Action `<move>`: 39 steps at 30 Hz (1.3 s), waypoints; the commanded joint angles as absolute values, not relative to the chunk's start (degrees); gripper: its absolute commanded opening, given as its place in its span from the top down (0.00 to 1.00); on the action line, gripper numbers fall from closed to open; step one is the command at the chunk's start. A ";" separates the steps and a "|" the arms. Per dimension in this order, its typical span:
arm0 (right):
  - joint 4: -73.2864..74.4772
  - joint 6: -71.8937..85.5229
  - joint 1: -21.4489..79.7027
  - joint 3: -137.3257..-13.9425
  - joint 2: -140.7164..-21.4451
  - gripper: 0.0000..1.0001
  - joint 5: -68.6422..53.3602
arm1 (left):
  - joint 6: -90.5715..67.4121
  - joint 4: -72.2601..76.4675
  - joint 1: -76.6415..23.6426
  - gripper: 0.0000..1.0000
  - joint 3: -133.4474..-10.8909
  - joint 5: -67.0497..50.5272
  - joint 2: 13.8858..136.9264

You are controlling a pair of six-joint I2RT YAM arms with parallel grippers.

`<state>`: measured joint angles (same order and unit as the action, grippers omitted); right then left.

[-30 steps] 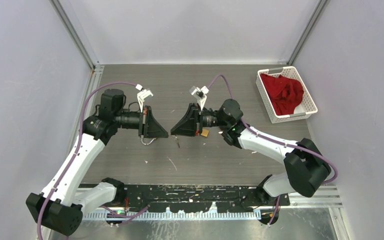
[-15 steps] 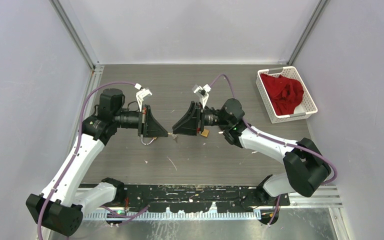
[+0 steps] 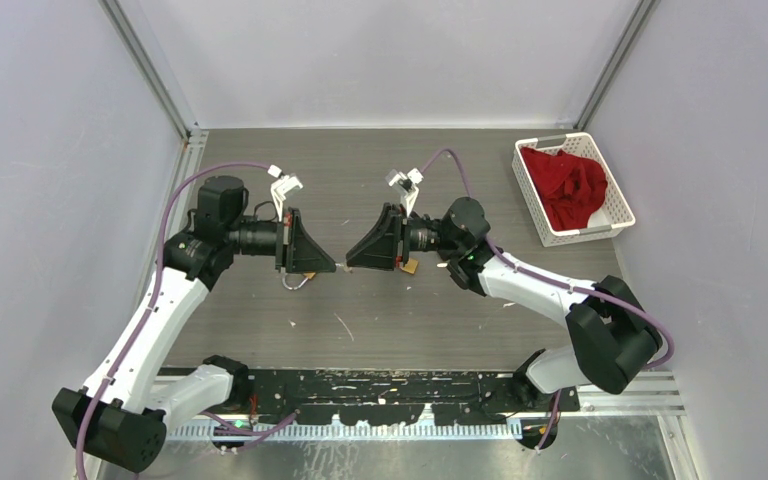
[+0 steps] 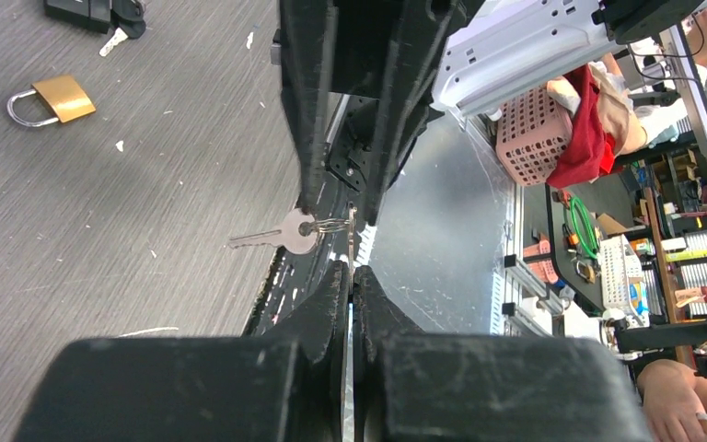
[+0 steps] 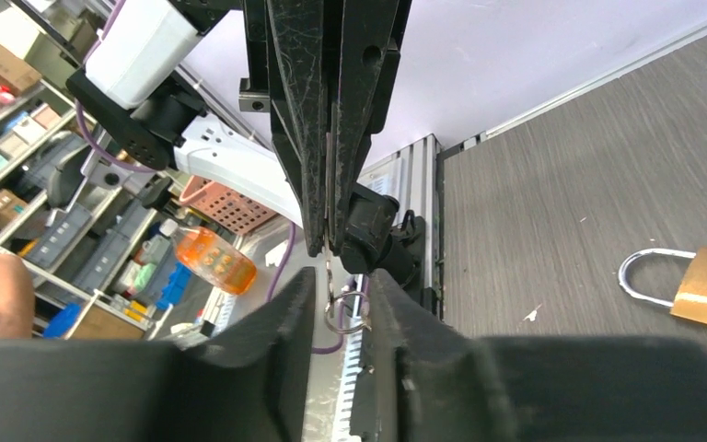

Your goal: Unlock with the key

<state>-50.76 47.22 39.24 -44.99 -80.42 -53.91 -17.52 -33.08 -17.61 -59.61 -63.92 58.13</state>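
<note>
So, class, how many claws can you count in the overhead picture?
2. The left claw reaches in from the left, the right claw from the right; they face each other tip to tip above the middle of the table. None appears hidden.

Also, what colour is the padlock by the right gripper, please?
Brassy gold; padlock shows best in left wrist view.

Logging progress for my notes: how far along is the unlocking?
Done: the keys are off the table. In hand: left gripper pinches them mid-air, right gripper around their ring. Left: the padlock lies shut on the table, no key in it.
</note>
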 commanded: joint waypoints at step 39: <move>-14.83 27.08 33.48 -49.67 -73.91 0.99 -52.19 | 21.03 -51.80 -12.04 0.14 -60.98 -24.82 67.08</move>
